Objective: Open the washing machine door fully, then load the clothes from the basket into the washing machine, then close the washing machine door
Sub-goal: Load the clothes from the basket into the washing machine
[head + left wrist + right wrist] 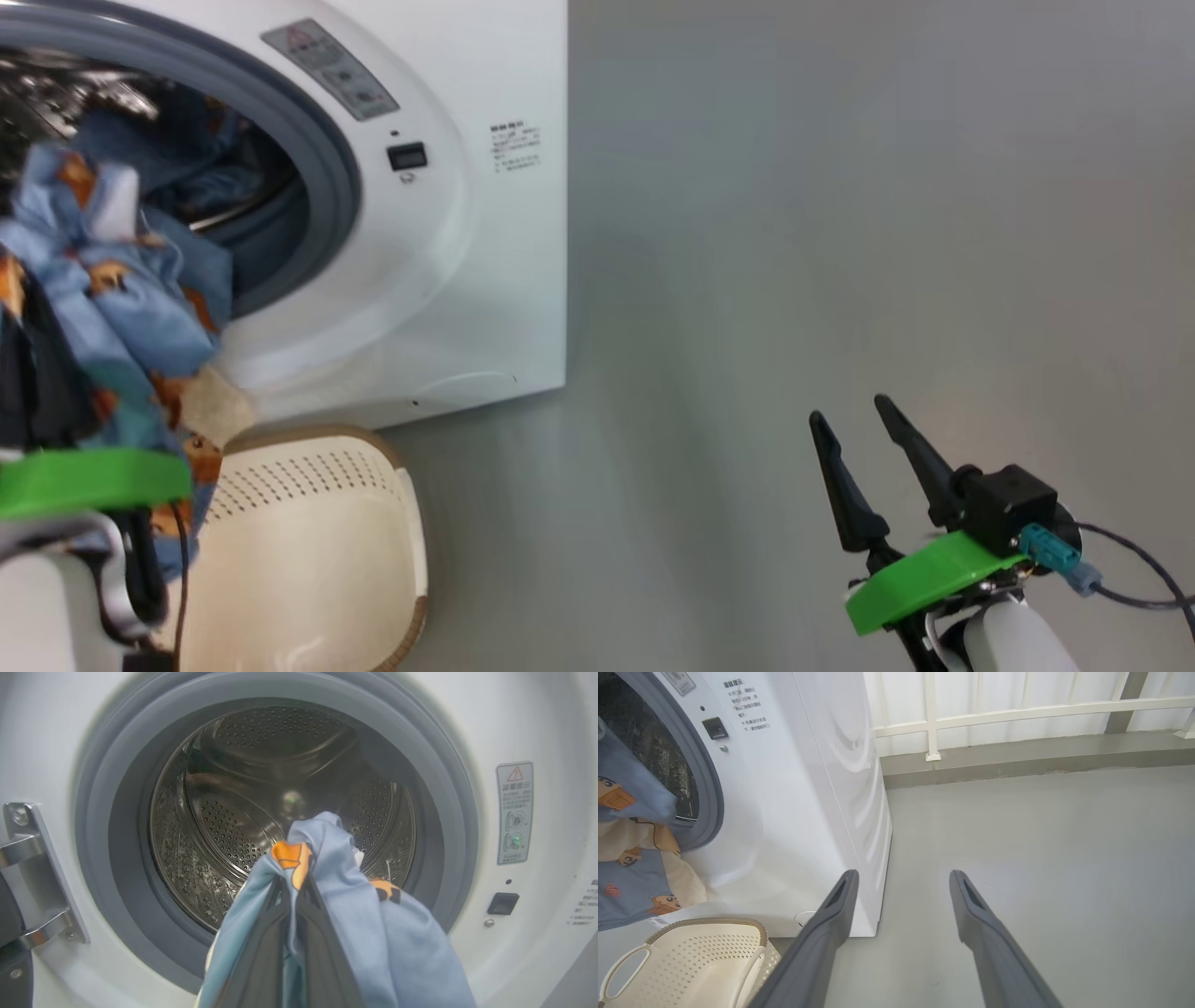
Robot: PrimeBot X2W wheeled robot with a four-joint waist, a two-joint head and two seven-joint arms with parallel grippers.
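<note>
The left pincer [293,884] is pressed together on the clothes [345,882] and pinches a fold of the light blue fabric between its two dark fingers. It holds the bundle just in front of the round opening of the washing machine [485,280], on the far left of the scene. In the left wrist view the top of the fabric stands before the perforated steel drum [224,826], inside the ring of the grey gasket [117,826]. A metal hinge [37,872] is on the left side of this opening.

The rest of the clothes hangs down from the pincer. The blue cloth with orange prints and a cream piece fall in front of the lower edge of the opening, above the basket [308,551]. In the head view this part is blurred, so I cannot tell if the cloth touches the gasket.

The basket stands on the grey floor [840,233] at the near left, just beside the front of the machine, with its brown rim toward the machine.

The right pincer [850,411] is at the near right, over the bare floor and well apart from the machine. Its fingers are spread wide and they pinch nothing. Far behind it, a white railing [1017,711] runs along the edge of the floor.
</note>
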